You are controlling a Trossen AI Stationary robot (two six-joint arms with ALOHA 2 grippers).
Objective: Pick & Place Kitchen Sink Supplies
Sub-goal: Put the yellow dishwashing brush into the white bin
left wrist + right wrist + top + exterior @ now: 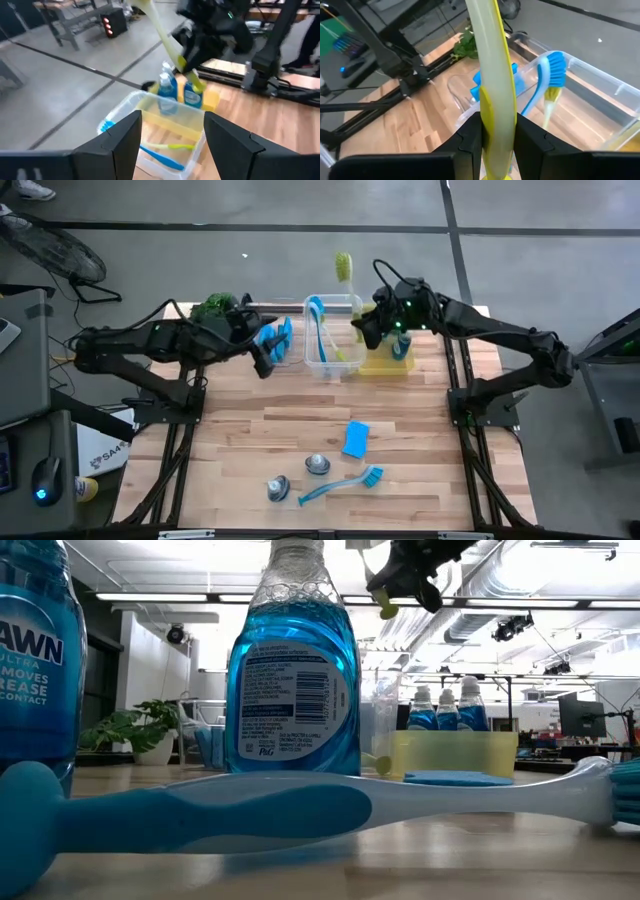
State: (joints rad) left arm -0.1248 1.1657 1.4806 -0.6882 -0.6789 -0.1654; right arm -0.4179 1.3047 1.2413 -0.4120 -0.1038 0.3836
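At the table's 12 o'clock edge, a yellow-green dish brush (343,268) is gripped by its handle between the nearly closed fingers of the right gripper (366,328); its head is pointed past the table edge over the floor. The gripper is held above the clear bin (333,332) and yellow bin (386,364). In the clear bin, a blue brush (318,320) and another yellow-green brush (549,102) are seen lying together. In the yellow bin, just at 3 o'clock of the clear one, blue bottles (168,88) with grey caps are stood upright. Blue sponges (277,339) are stacked in a small clear container at 9 o'clock of the clear bin. The left gripper (262,358) is placed just beside those sponges, fingers half open, nothing held. A green plant (214,308) is seen near the left arm at the far edge. Toward 6 o'clock, a loose blue sponge (355,439), a second blue brush (340,484) and two upright bottles (317,465) are left on the wooden table (400,420), well apart from the bins.
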